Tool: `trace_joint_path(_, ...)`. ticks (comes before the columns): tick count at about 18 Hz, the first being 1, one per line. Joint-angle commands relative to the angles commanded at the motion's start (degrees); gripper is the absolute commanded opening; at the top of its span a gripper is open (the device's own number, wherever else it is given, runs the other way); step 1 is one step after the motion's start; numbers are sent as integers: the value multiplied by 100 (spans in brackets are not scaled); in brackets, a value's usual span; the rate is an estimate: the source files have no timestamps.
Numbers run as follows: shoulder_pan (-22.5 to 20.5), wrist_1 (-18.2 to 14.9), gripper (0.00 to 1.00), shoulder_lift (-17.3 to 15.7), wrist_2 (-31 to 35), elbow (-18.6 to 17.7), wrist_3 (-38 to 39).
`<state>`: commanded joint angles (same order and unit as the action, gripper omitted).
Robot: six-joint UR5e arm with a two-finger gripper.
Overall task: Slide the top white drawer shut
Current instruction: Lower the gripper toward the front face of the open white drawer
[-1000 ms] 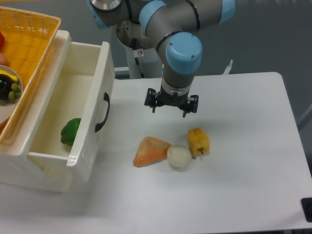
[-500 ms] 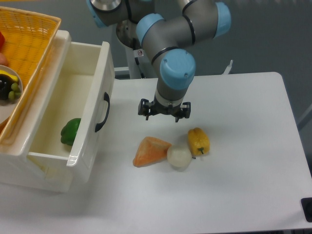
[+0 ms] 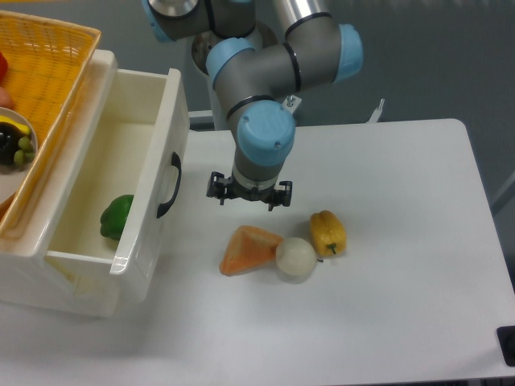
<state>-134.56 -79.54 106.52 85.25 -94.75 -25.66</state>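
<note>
The drawer [image 3: 121, 193] stands pulled well out of the cabinet at the left of the table [image 3: 386, 305], its front panel facing right with the black handle [image 3: 170, 186] on it, and it sits just as it did a second ago. Inside it, against the front panel, lies a green pepper [image 3: 117, 216], unmoved. Above the drawer's back part, the orange basket [image 3: 44, 72] rests on the cabinet top, with a plate of dark and green fruit [image 3: 16, 145] showing at its left edge. The gripper [image 3: 249, 194] hangs to the right of the handle, near it but apart from it, fingers pointing down and spread with nothing between them; the jaws stand apart. A second ago it was farther right of the drawer, over the space above the yellow pepper; half a second ago it was midway; now it has shifted left toward the handle and a little lower in the picture, and the blue wrist joint [image 3: 265, 137] has swung left with it. Right of the drawer and below the gripper lie an orange wedge-shaped thing [image 3: 248, 249], a white onion [image 3: 295, 257] touching its right end, and a yellow pepper [image 3: 327, 232] just beside the onion; none of the three has moved.
</note>
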Motion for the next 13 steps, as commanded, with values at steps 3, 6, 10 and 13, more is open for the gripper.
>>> trace_joint_path(3,97,0,100,9,0,0,0)
trace_joint_path(6,149,0,100,9,-9,0,9)
trace_joint_path(10,158,0,100,0,-18,0,9)
trace_joint_path(13,211,0,100,-9,-18,0,9)
